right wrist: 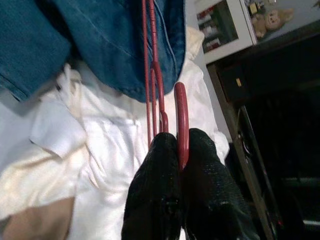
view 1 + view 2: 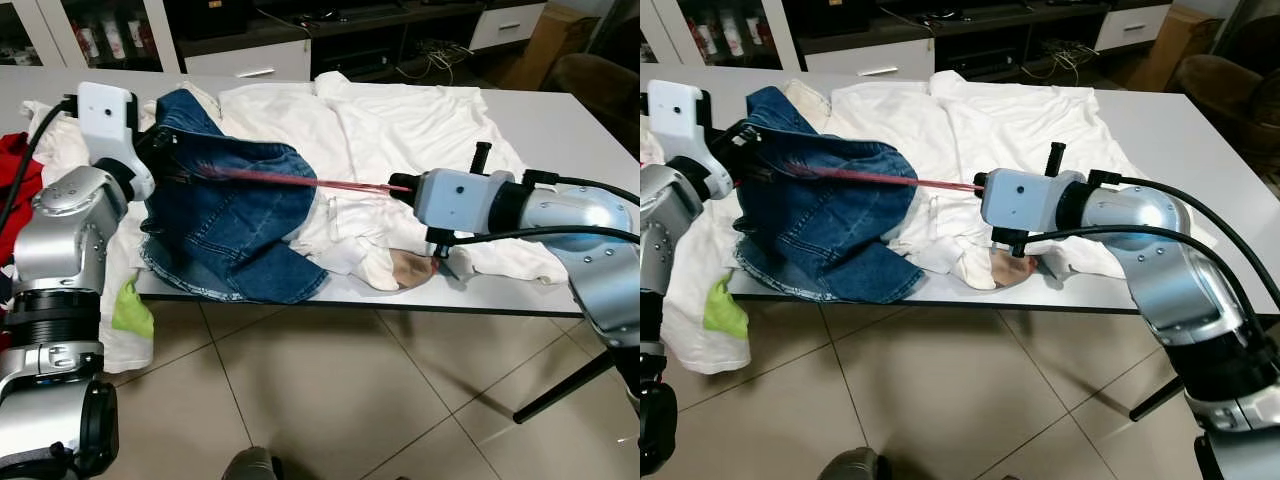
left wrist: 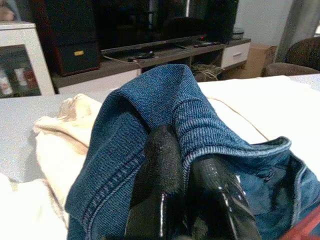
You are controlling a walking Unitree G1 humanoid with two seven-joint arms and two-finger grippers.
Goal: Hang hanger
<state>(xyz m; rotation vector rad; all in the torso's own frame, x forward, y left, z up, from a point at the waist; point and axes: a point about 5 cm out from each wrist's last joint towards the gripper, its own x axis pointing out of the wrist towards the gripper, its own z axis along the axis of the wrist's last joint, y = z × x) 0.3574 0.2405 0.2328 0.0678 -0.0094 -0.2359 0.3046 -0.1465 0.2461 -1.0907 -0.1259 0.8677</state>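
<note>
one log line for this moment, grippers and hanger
left gripper: shut on blue denim garment | right gripper: shut on thin red hanger | hanger: over denim | table: white clothes piled

Your right gripper (image 1: 179, 150) has its two black fingers (image 1: 155, 185) pinched together on the hook of the red hanger (image 1: 181, 120). From that grip, the hanger's thin red arms run straight away from the fingers and pass over the blue denim garment (image 1: 100, 40). Below the denim, beside the hanger, lies rumpled white clothing (image 1: 100, 150). Beyond the hanger's hook stands a dark cabinet (image 1: 270, 125).
</note>
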